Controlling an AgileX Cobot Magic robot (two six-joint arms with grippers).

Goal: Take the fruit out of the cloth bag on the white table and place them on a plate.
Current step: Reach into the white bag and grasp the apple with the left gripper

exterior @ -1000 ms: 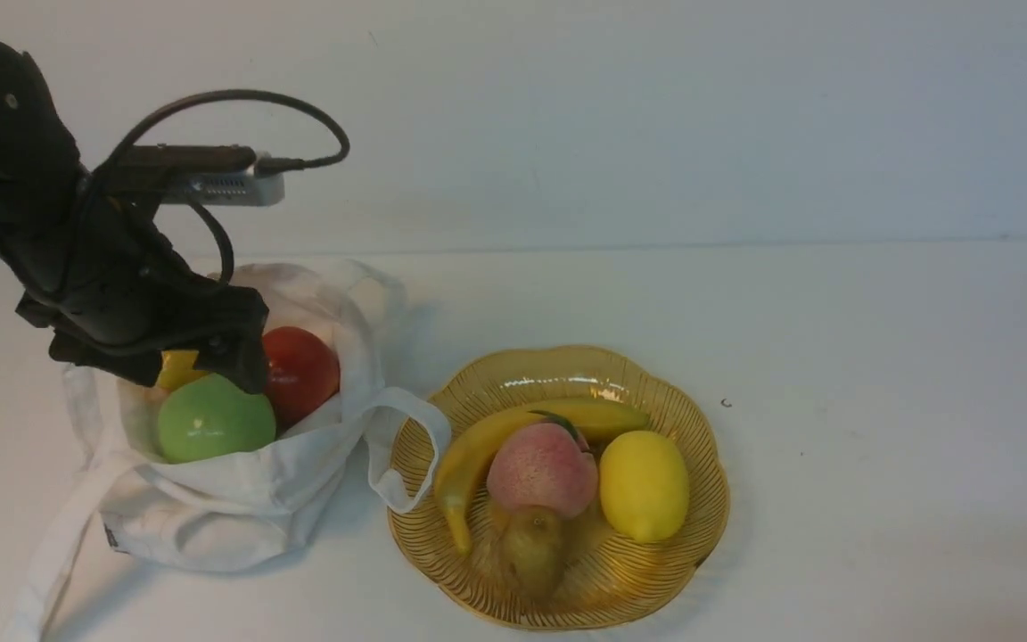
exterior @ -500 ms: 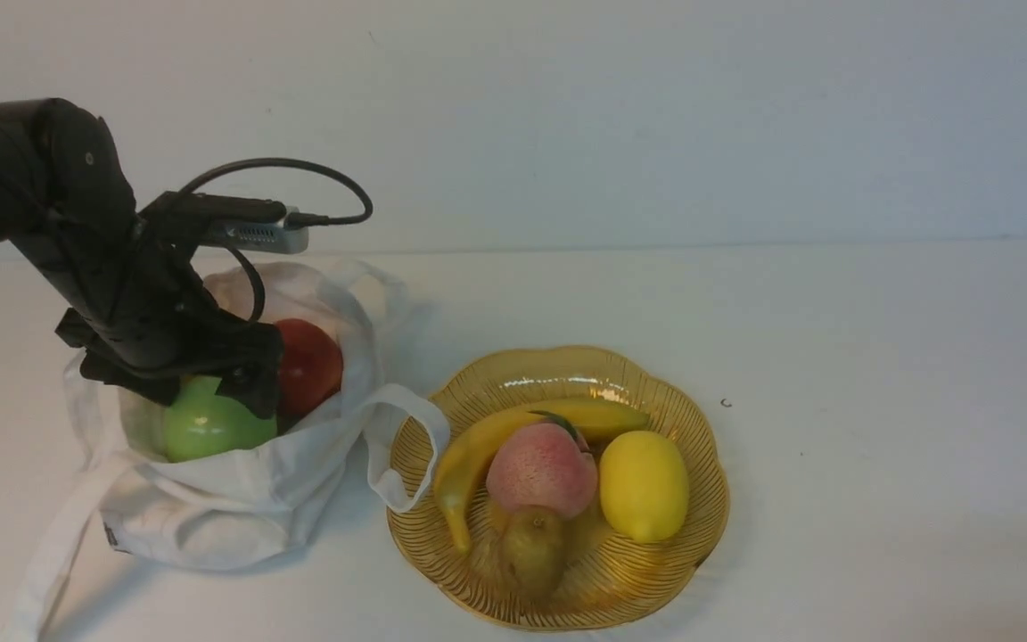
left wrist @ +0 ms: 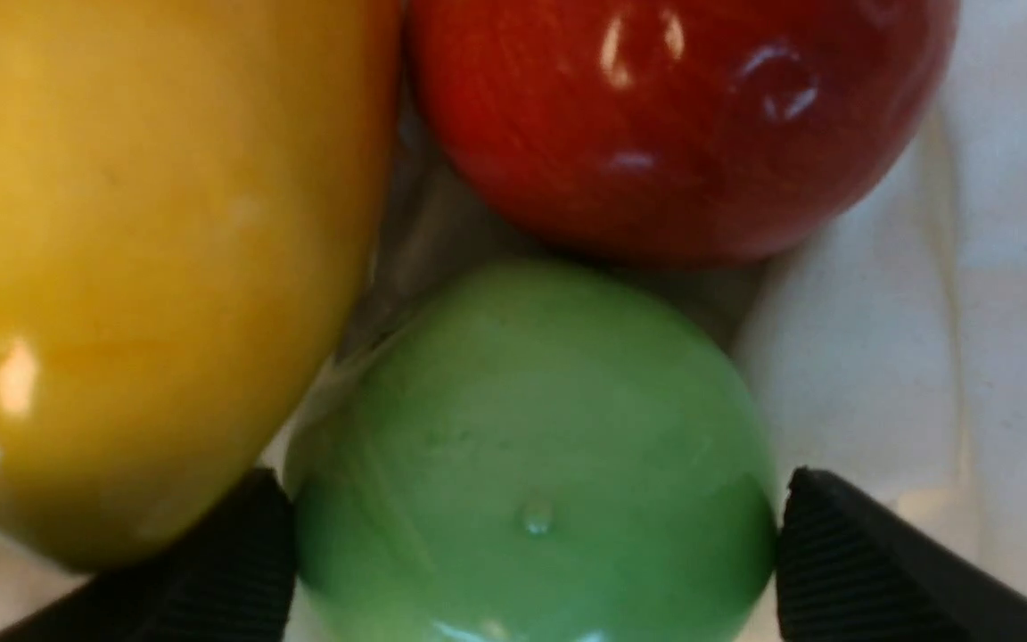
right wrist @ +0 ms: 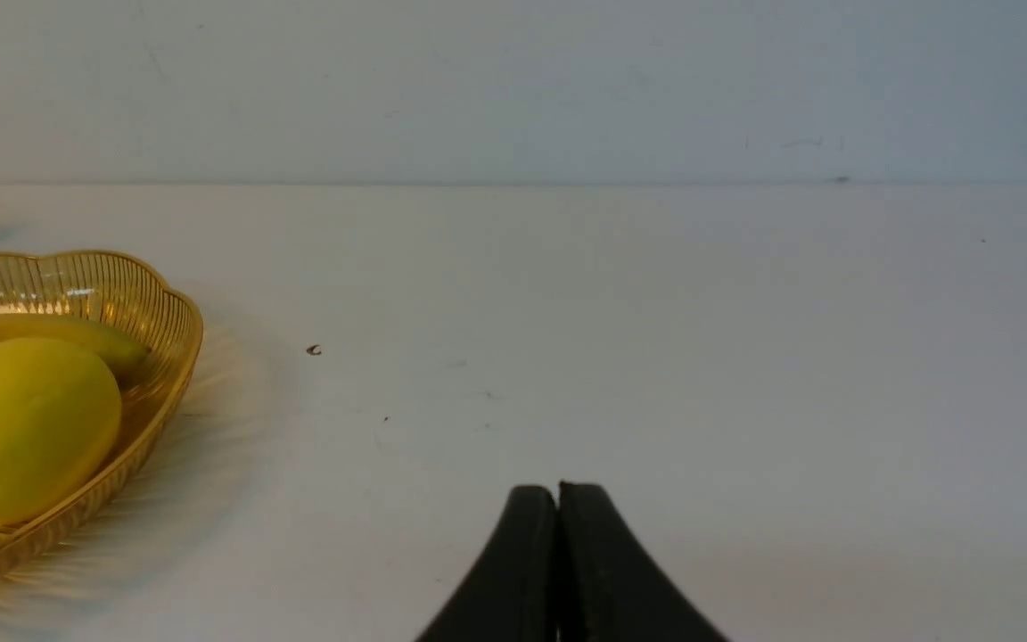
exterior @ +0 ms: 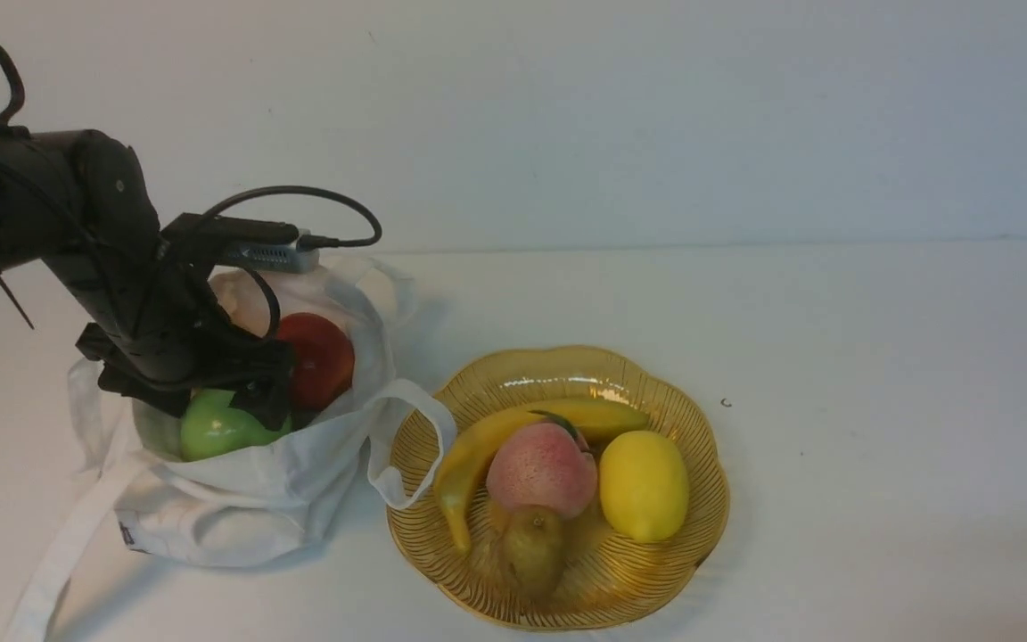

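The cloth bag [exterior: 237,508] lies open at the left of the white table [exterior: 834,446]. Inside it are a green apple [exterior: 215,428], a red apple [exterior: 322,357] and a yellow-orange fruit [left wrist: 139,267], which the arm hides in the front view. My left gripper [exterior: 224,406] reaches down into the bag and is open, one finger on each side of the green apple [left wrist: 531,464]. The right-hand fingertip [left wrist: 812,535] sits right at the apple's skin. The amber plate [exterior: 558,370] stands right of the bag. My right gripper [right wrist: 558,489] is shut over bare table.
On the plate lie a banana [exterior: 478,446], a pink peach [exterior: 542,468], a lemon [exterior: 644,486] and a small brownish-green fruit [exterior: 531,548]. One bag handle [exterior: 406,446] loops against the plate's left rim. A long strap [exterior: 59,553] trails toward the front edge.
My left arm has dropped lower and moved right, deeper into the bag, with its fingers now around the green apple. The bag has shifted slightly, and the yellow fruit is covered in the front view.
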